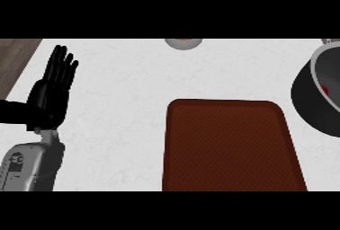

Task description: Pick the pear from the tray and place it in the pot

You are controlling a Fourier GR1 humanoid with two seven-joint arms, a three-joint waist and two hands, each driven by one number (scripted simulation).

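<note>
Head view: left hand (53,90) rests open, fingers up; right hand unseen.
Pear: gone from tray (229,148); red glimpse inside pot (319,90), uncertain.
Risk: pot half out of view, placement unconfirmable.

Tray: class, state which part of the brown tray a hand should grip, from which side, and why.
Probably the left long rim of the tray, approached from the left. It lies flat on the counter, so only the raised rim offers a hold. The open left hand stands on that side, while the pot sits close to the right.
</note>
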